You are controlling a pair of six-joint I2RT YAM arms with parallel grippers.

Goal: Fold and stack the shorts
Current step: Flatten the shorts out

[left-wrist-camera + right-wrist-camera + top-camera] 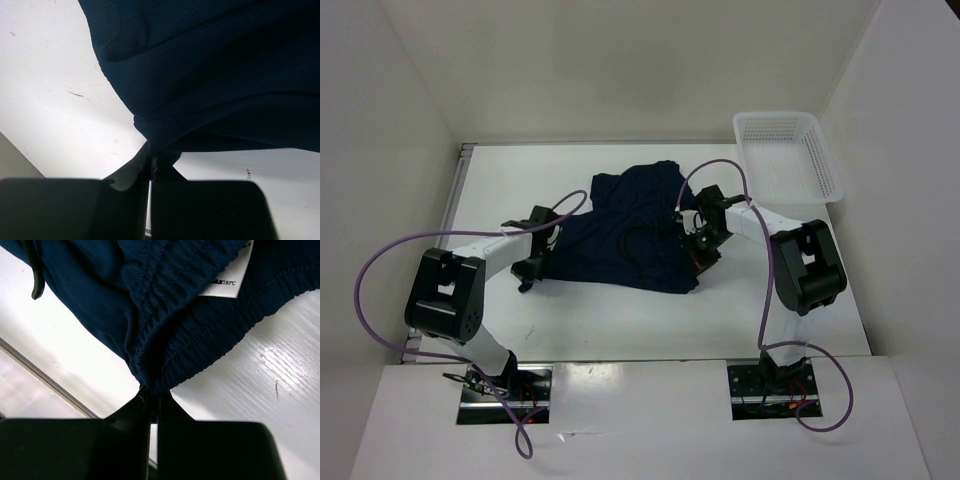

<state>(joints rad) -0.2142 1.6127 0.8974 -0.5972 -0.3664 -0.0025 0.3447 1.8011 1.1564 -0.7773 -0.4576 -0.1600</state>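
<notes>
A pair of dark navy-blue soft fabric shorts [625, 235] lies rumpled on the white counter [620, 320], and what matters for whatever comes next is that the cloth sits squarely between the two arms. The left hand [150, 160] is clenched on a bunched fold at the garment's near left edge. From that hand the fabric spreads away forward and inward, toward the other arm. The right hand [152, 392] is clenched too, pinching the gathered elastic waistband, with the white care label [227, 277] showing just beyond its fingertips. From there the cloth runs forward and inward again, back toward the left arm. So the long axis of the shorts runs roughly from one hand to the other, waistband end at the right, and neither arm is nearer than its partner, since each already has hold of its own end. To my eye the heap is not yet flat. The far part is humped and creased, so the next move would seem to call for both hands to draw apart along that axis, or to lift together, before any fold can be made cleanly. The white mesh plastic basket [747, 160] stands well apart, beyond the right hand and to its outer side, with nothing in it that I can see.
</notes>
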